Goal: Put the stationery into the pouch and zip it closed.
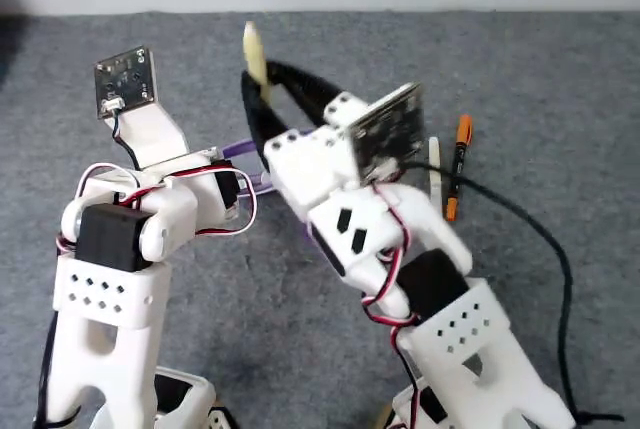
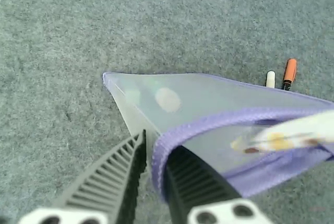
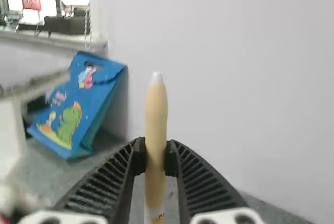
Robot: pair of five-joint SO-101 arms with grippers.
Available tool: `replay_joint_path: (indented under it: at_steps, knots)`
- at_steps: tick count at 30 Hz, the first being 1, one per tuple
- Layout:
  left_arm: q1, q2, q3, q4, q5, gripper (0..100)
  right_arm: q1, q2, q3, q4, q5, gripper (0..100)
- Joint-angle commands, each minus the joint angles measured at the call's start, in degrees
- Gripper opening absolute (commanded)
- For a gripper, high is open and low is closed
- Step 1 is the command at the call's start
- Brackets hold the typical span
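The left gripper [image 2: 152, 153] pinches the purple rim of the pouch [image 2: 209, 104] on the grey table [image 2: 78, 36]; the right gripper [image 3: 155, 153] clamps a cream pen [image 3: 156, 109] upright at its mouth. An orange marker [image 2: 290, 71] lies beyond.

The grey table [image 1: 560, 79] bears the pouch [image 2: 209, 98], one edge pinched in the left gripper [image 2: 151, 148]. Beyond the pouch's far end, well away from that gripper, an orange pen [image 2: 289, 72] and a white pen [image 2: 270, 79] lie side by side. A black cable [image 1: 540, 229] trails near them.
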Motion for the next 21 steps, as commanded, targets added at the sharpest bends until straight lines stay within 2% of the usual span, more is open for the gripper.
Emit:
replay_joint_path:
  at_steps: [1,5,8,12,18,21]
  knots:
    - [0.0,0.0,-2.95,-1.76,0.7,1,-0.31,-5.32,5.36,-1.45,1.23,0.9]
    - [0.0,0.0,-2.95,-1.76,0.7,1,-0.13,-9.98,10.9,-1.1,5.71,1.6]
    - [0.0,0.0,-2.95,-1.76,0.7,1,-0.31,-12.7,12.31,0.04,8.35,9.1]
    - [0.0,0.0,-2.95,-1.76,0.7,1,-1.27,-13.85,8.97,8.48,8.09,17.7]
    - [0.0,0.0,-2.95,-1.76,0.7,1,-1.8,-13.85,3.43,11.91,8.0,17.1]
    - [0.0,0.0,-2.95,-1.76,0.7,1,-1.8,-13.67,1.67,11.91,8.09,12.5]
